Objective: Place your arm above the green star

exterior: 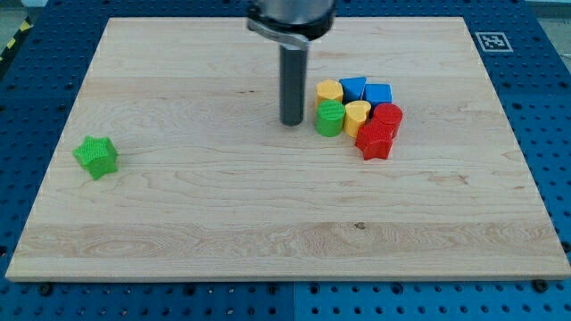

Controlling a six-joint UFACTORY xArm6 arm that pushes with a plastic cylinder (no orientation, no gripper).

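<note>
The green star (pixel 96 155) lies alone near the view's left edge of the wooden board (pixel 223 223). My tip (pixel 292 122) stands near the board's middle, far to the right of the star. It is just left of a cluster of blocks, close to the green cylinder (pixel 329 118). The tip touches no block that I can see.
The cluster right of my tip holds a yellow block (pixel 329 91), a yellow heart-like block (pixel 357 115), two blue blocks (pixel 353 87) (pixel 378 93), a red cylinder (pixel 388 116) and a red star (pixel 376 140). A marker tag (pixel 492 40) sits off the board's top right corner.
</note>
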